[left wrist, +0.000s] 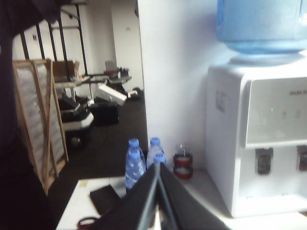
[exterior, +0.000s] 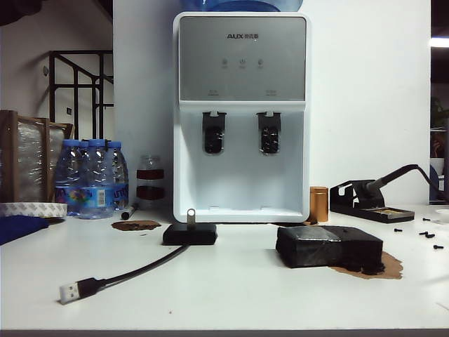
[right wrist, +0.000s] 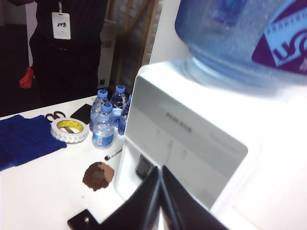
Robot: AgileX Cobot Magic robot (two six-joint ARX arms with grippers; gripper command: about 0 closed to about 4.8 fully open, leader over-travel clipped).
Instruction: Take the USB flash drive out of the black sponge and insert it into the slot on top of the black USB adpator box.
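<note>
White tabletop, water dispenser at the rear centre. Left gripper: jaws pressed together, nothing between them, raised above the table's left end and facing the dispenser's side. Right gripper: jaws likewise closed and empty, held high near the dispenser's front panel (neither gripper appears in the exterior view). USB flash drive stands upright in the slot on top of the black USB adaptor box, just before the dispenser's base. Box cable runs forward-left, plug lying on the table. Black sponge sits well right of the box. Bottles, tape roll and blue cloth at left.
</note>
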